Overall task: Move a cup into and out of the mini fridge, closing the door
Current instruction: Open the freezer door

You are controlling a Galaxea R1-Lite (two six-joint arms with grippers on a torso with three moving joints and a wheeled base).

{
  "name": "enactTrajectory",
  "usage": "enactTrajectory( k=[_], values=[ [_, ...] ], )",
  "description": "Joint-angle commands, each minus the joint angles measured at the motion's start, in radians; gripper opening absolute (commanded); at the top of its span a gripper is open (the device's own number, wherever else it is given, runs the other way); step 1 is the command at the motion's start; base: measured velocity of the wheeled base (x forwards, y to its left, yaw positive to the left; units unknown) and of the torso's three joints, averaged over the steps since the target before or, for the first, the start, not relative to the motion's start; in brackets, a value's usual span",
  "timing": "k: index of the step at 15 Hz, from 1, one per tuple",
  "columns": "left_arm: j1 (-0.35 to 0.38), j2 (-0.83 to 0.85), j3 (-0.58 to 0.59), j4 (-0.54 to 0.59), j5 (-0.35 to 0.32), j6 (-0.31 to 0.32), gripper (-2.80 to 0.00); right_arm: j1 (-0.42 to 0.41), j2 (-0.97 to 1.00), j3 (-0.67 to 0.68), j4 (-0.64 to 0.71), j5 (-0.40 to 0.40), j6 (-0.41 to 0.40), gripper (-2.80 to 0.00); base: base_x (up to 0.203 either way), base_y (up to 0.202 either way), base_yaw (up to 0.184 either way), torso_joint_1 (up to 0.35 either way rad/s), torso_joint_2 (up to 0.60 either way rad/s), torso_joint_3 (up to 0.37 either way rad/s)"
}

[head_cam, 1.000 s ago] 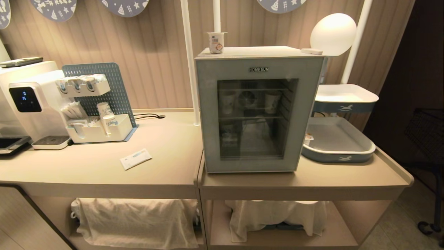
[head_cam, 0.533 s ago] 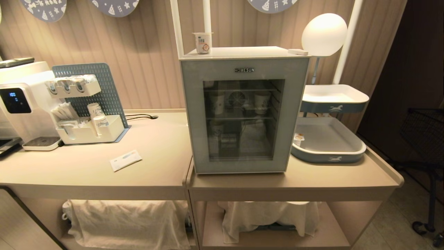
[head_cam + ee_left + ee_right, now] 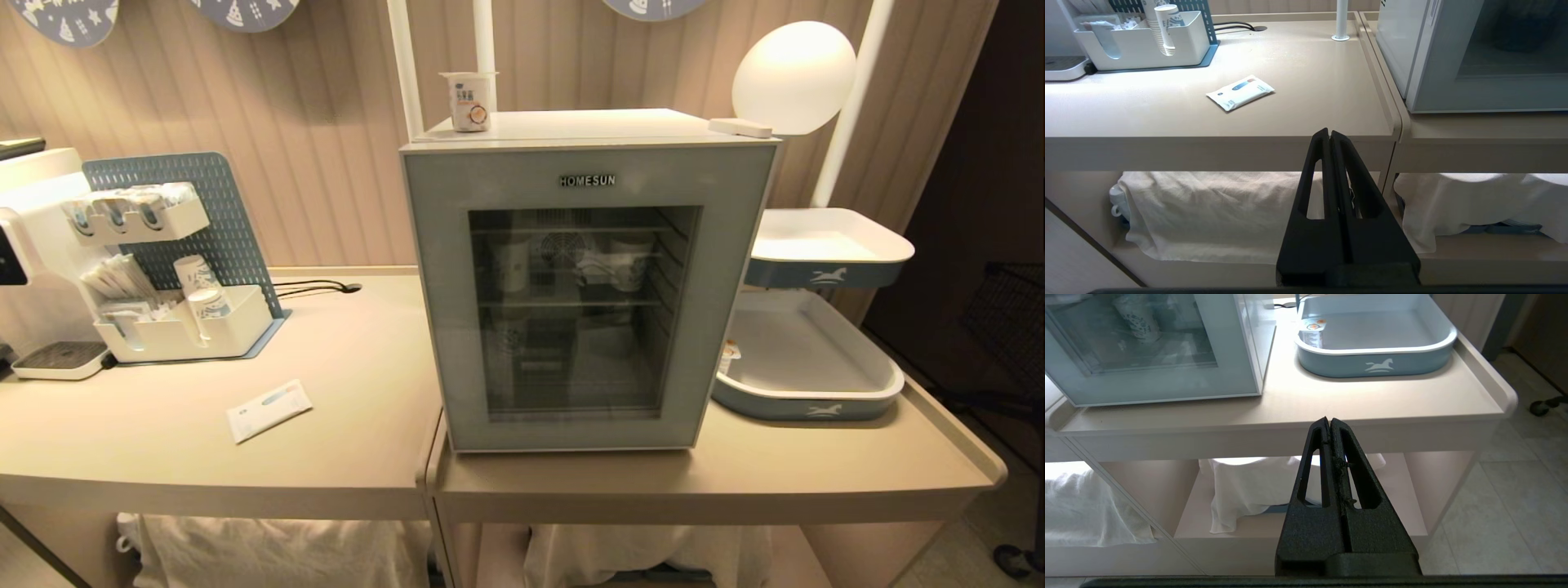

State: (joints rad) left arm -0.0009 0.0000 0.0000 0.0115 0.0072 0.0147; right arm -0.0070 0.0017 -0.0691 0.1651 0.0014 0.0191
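The mini fridge (image 3: 571, 124) stands on the right-hand counter with its door (image 3: 441, 310) shut, and paper cups show dimly through the glass. A cup (image 3: 1312, 332), a small white pot with a foil lid, sits in the near-left corner of the grey-blue tray (image 3: 1372, 363) beside the fridge. A similar white pot (image 3: 469, 100) stands on the fridge's top, front left. Neither arm shows in the head view. My left gripper (image 3: 1329, 132) hangs shut and empty before the counter's front edge, left of the fridge. My right gripper (image 3: 1329, 419) is shut and empty below the counter edge, near the tray.
A white packet (image 3: 269, 410) lies on the left counter. Behind it stand a cup organiser (image 3: 188, 327) and a water dispenser (image 3: 33, 245). A second tray (image 3: 829, 273) and a globe lamp (image 3: 792, 77) rise right of the fridge. White cloths (image 3: 1208, 212) cover the lower shelves.
The whole head view has shifted: the camera has come closer, so the fridge looks larger and the lower shelves have dropped mostly out of view. Nothing on the counters has moved.
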Motion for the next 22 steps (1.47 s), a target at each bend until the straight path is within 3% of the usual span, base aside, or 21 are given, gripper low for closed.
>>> enactTrajectory(
  k=[1, 2, 4, 6, 9, 11, 13, 15, 17, 18, 20, 22],
  values=[
    [-0.001, 0.002, -0.011, -0.001, 0.0, 0.003, -2.8, -0.001, 0.001, -0.001, 0.002, 0.0, -0.001, -2.8, 0.0, 0.0, 0.0, 0.0, 0.0, 0.0],
    [-0.001, 0.005, -0.059, 0.012, 0.0, 0.003, -2.8, 0.0, 0.001, -0.001, 0.003, 0.0, -0.001, -2.8, 0.0, 0.0, 0.0, 0.0, 0.0, 0.0],
    [-0.001, 0.039, -0.286, 0.112, 0.014, -0.001, -2.8, 0.001, 0.001, -0.001, 0.004, 0.0, -0.001, -2.8, 0.0, 0.0, 0.0, 0.0, 0.0, 0.0],
    [-0.001, 0.115, -0.633, 0.277, 0.045, -0.004, -2.8, 0.001, 0.001, -0.001, 0.004, 0.0, -0.001, -2.8, 0.0, 0.0, 0.0, 0.0, 0.0, 0.0],
    [-0.017, 0.386, -1.224, 0.592, 0.07, -0.044, -2.8, 0.001, 0.001, -0.001, 0.002, 0.0, -0.001, -2.8, 0.0, 0.0, 0.0, 0.0, 0.0, 0.0],
    [-0.084, 0.645, -1.481, 0.769, 0.076, -0.116, -2.8, 0.0, 0.001, -0.001, 0.002, 0.0, -0.001, -2.8, 0.0, 0.0, 0.0, 0.0, 0.0, 0.0],
    [-0.181, 0.866, -1.593, 0.86, 0.066, -0.217, -2.8, 0.001, 0.001, -0.001, 0.002, 0.0, -0.001, -2.8, 0.0, 0.0, 0.0, 0.0, 0.0, 0.0],
    [-0.212, 1.005, -1.544, 0.777, 0.007, -0.267, -2.8, 0.001, 0.001, -0.001, 0.002, 0.0, -0.001, -2.8, 0.0, 0.0, 0.0, 0.0, 0.0, 0.0],
    [-0.173, 1.226, -1.444, 0.63, -0.165, -0.289, -2.8, -0.001, 0.001, -0.001, 0.002, 0.0, -0.001, -2.8, 0.0, 0.0, 0.0, 0.0, 0.0, 0.0],
    [-0.125, 1.329, -1.412, 0.559, -0.336, -0.285, -2.8, 0.001, 0.001, -0.001, 0.002, 0.0, -0.001, -2.8, 0.0, 0.0, 0.0, 0.0, 0.0, 0.0],
    [-0.015, 1.432, -1.345, 0.449, -0.757, -0.231, -2.8, 0.001, 0.001, -0.001, 0.002, 0.0, -0.001, -2.8, 0.0, 0.0, 0.0, 0.0, 0.0, 0.0],
    [0.102, 1.52, -1.262, 0.342, -1.148, -0.104, -2.8, 0.001, 0.001, -0.001, 0.001, 0.0, -0.001, -2.8, 0.0, 0.0, 0.0, 0.0, 0.0, 0.0]
  ],
)
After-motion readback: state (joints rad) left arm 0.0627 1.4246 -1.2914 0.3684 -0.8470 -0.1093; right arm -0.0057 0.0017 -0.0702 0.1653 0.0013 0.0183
